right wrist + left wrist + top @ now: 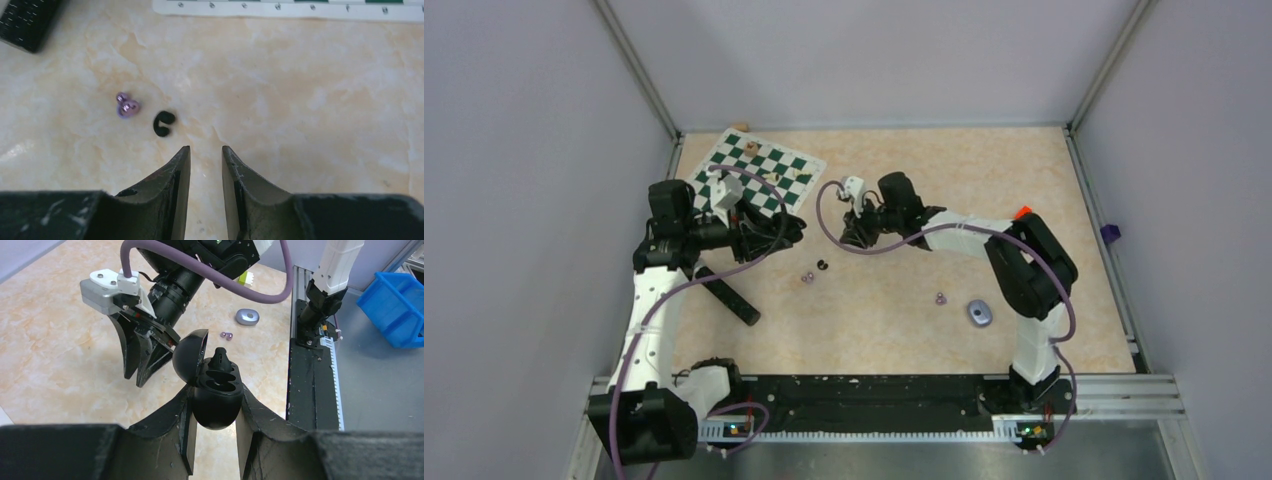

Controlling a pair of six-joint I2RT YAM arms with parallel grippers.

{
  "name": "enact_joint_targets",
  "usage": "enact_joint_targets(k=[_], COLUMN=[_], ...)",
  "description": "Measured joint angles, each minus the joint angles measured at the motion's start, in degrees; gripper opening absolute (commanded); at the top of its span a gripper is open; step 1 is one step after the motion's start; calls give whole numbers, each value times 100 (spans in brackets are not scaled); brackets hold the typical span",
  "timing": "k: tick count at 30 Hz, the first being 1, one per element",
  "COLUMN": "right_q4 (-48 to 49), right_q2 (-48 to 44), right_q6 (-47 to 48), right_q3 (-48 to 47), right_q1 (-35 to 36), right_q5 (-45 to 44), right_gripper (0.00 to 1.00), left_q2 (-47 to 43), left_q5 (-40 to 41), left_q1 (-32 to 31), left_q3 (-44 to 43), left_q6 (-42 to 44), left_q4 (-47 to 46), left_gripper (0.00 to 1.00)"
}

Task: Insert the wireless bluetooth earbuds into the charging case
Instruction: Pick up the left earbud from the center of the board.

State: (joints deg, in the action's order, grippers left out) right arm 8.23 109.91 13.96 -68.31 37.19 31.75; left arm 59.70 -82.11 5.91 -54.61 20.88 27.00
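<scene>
The left pincer is clamped on the rounded base of the black charging case, one finger pressed against each side, and carries it above the counter. The case's lid stands open, hinged back toward the left. One black earbud stands tip-up at the far end of the case's tray. Whether it is fully seated in its slot cannot be told. The slot nearer the pincer shows as a dark hollow.

The right pincer points down at the counter just beyond the held case. Its fingers stand a narrow gap apart, with only bare counter between them; it holds and touches nothing.

Two loose buds lie close together on the counter just ahead of the right pincer's tips and to their left in the wrist view: a second black earbud and, beside it, a purple earbud. In the top view this pair lies near the middle of the counter, nearer than both pincers. Another purple bud lies well to the right, close to a closed grey-purple case on its right.

A green-and-white chessboard with a few pieces lies at the far left of the counter, behind the left arm.
</scene>
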Motion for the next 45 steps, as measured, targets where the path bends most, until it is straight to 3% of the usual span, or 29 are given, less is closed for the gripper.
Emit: enact_joint_targets(k=[10,45], right_q4=[-256,-813], right_q2=[868,1266], right_q6=[-210,-367], right_q3=[-1025,-1331], right_q1=[693,883], right_q5=[343,205], right_gripper=[29,30], left_q2=[2,2], left_q5=[-57,-35], left_q1=[68,129], left_q3=[0,0], left_q6=[-22,-22], left_q4=[0,13], left_gripper=[0,0])
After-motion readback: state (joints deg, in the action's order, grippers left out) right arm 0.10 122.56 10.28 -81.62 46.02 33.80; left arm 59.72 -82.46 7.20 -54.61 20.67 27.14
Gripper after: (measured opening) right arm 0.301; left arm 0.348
